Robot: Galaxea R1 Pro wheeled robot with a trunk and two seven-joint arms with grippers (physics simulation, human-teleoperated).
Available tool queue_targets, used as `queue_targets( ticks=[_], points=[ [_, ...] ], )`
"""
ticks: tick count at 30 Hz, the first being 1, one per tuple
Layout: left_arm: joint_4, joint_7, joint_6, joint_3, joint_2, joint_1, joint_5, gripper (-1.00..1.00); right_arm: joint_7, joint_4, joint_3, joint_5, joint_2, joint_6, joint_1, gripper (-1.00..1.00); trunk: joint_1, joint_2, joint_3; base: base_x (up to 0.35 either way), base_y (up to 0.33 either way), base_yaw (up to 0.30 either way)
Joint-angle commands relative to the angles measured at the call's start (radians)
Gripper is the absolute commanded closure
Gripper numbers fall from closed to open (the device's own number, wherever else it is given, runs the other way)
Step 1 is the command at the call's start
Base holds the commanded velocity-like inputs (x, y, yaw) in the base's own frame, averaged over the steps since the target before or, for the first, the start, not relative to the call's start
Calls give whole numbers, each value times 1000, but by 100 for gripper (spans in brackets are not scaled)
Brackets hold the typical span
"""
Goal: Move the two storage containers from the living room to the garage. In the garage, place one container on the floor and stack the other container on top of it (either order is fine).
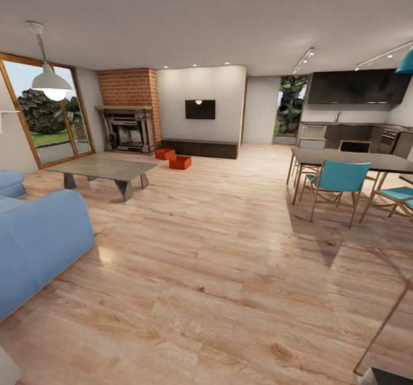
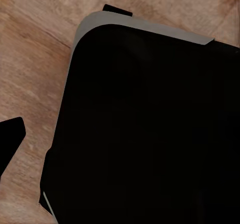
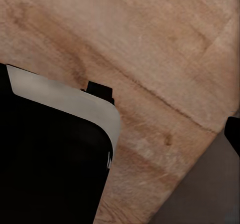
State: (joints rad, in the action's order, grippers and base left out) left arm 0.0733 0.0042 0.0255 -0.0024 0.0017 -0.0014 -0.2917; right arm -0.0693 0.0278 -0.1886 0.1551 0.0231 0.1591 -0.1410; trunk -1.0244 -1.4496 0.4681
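The living room's light wood plank floor (image 1: 218, 270) runs from the foreground to the far wall, with a blue sofa (image 1: 34, 241) at the near left and a grey-topped table (image 1: 103, 170) beyond it. To the right stand a dining table (image 1: 350, 158) and teal chairs (image 1: 338, 181), with a dark kitchen (image 1: 355, 109) behind them. On the far side are a red brick fireplace (image 1: 129, 112), a wall screen (image 1: 200, 109) and a dark low cabinet (image 1: 199, 148).

The two storage containers, both orange-red, sit on the plank floor in front of that cabinet, far across the room from the robot: one (image 1: 165, 154) nearer the fireplace, the other (image 1: 180, 162) just beside it. They are too small here to tell what, if anything, lies inside them.

The left wrist view looks down on the robot's black, grey-edged base (image 2: 150, 124) over the planks, with a dark finger tip (image 2: 11, 136) at the frame's edge. The right wrist view shows another rounded corner of the same base (image 3: 55, 149) and a dark finger tip (image 3: 233, 134) at the frame's edge. Neither wrist view shows enough of the fingers to tell whether they stand wide or narrow, and nothing is seen between them.
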Motion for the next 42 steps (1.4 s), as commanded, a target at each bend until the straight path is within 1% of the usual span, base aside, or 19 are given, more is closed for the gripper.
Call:
queue_targets(
  ticks=[1, 42],
  points=[
    [0, 0, 2, -1, 0, 0, -4, -100, -6, 3, -2, 11, -1, 4, -1, -100, -1, 0, 1, 326, 0, 0],
    [0, 0, 2, 0, 1, 0, -4, -100, 3, 3, -3, 14, 6, 9, -2, -100, -1, 0, 1, 326, 0, 0]
  ],
)
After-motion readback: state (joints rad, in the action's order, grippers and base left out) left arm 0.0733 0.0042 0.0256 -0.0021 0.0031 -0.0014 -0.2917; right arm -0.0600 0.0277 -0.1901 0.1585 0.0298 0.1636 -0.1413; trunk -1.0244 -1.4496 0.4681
